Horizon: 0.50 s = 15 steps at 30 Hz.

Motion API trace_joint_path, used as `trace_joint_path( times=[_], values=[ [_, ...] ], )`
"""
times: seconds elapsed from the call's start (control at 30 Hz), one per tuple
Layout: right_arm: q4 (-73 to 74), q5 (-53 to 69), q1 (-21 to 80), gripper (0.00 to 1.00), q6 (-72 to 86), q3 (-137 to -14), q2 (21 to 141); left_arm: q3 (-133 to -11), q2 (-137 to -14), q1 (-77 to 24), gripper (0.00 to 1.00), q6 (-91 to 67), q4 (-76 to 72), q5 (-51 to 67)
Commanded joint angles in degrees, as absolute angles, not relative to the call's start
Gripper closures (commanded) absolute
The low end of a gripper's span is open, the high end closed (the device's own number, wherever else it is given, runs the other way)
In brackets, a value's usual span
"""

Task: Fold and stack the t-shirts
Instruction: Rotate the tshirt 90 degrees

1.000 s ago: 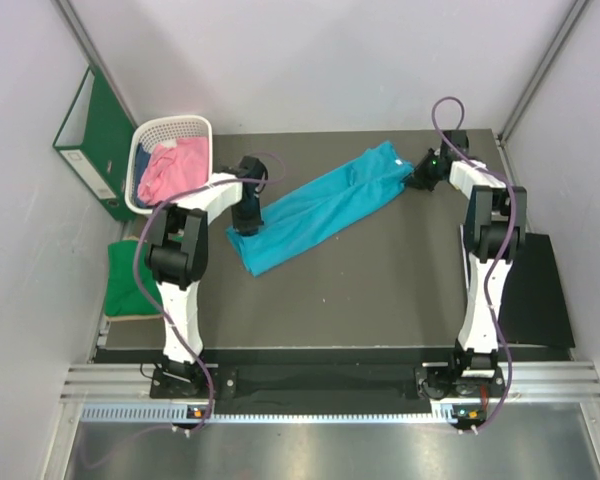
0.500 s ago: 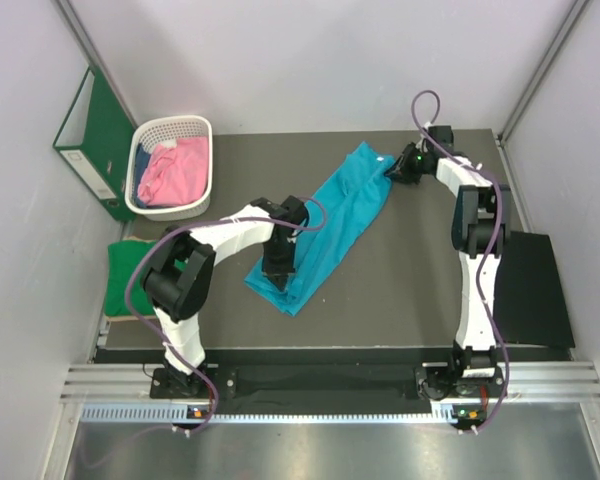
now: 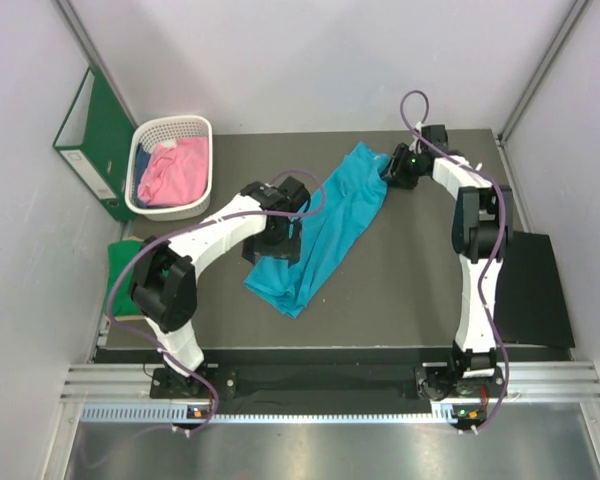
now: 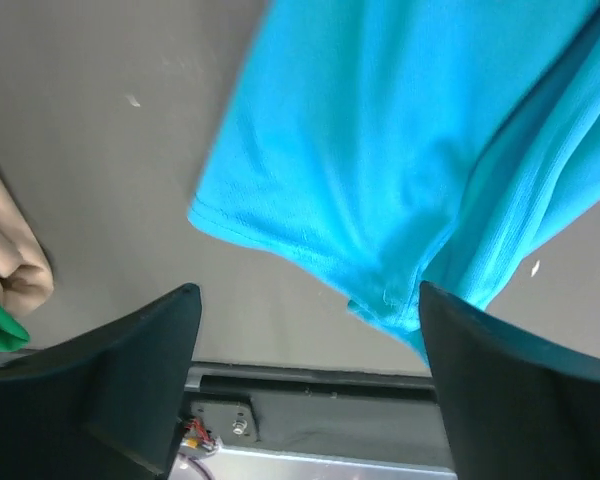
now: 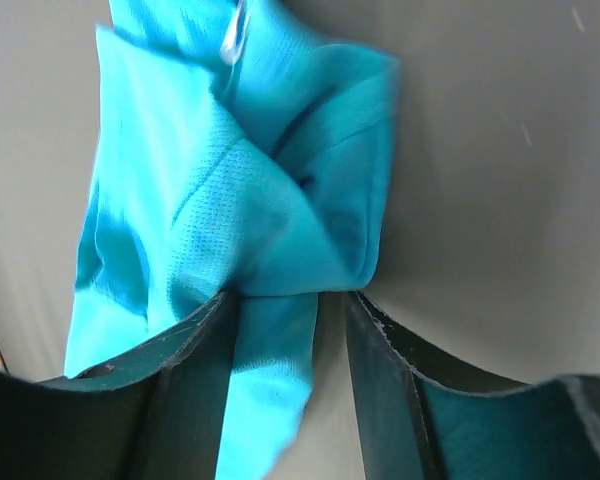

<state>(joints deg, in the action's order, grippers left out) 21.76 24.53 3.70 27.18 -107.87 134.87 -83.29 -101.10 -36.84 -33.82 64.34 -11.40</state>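
1. The teal-blue t-shirt [image 3: 330,225] is stretched in a long, narrow band slantwise across the middle of the dark tabletop [image 3: 410,270]. One end is at the far right and the other, wider end is toward the near left.
2. Along its length the cloth is doubled over in loose folds. From the overhead view I cannot tell whether all of it lies flat or part of it is raised.
3. The right gripper [image 3: 393,168] is at the far end of the shirt. Its wrist view shows the jaws partly open and letting go of the teal cloth, which fans out beyond them.
4. The left gripper [image 3: 278,245] is at the shirt's left edge, toward the near end. Its jaws are spread wide, with the hem and one corner of the shirt in view beyond them. They are clear of the cloth.
5. The pink t-shirt [image 3: 165,172] lies crumpled in the white lattice basket [image 3: 170,124] at the far left corner of the tabletop, with some darker blue cloth beside it.
6. The green t-shirt [image 3: 130,272] lies bunched on a beige pad at the left edge, well apart from the teal one.
7. A green ring binder [image 3: 92,140] leans against the left wall, just beside the basket.
8. A black mat [image 3: 532,290] lies off the right edge of the tabletop.
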Motion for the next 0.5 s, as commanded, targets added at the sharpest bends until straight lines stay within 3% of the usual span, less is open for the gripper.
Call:
trace_joint_path(
  times=[0.0, 0.07, 0.23, 0.37, 0.47],
  values=[
    [23.2, 21.97, 3.69, 0.52, 24.35, -102.32, 123.16, -86.84, -103.0, -33.5, 0.02, -30.24, 63.83, -15.13],
    [23.46, 21.88, 3.78, 0.52, 24.0, -99.25, 121.21, -85.09, -102.83, -31.21, 0.02, -29.45, 61.45, -12.06],
    [23.21, 22.06, 3.69, 0.51, 24.08, -92.04, 115.32, -76.92, -100.02, -18.92, 0.02, -26.02, 48.72, 7.96],
    [22.67, 22.41, 3.69, 0.49, 24.61, -89.12, 113.47, -74.53, -101.77, -14.24, 0.02, -21.98, 47.37, 12.83],
    [23.46, 21.71, 3.69, 0.41, 24.79, -88.59, 113.03, -73.4, -102.65, -12.92, 0.02, -19.78, 46.68, 14.41]
  ],
)
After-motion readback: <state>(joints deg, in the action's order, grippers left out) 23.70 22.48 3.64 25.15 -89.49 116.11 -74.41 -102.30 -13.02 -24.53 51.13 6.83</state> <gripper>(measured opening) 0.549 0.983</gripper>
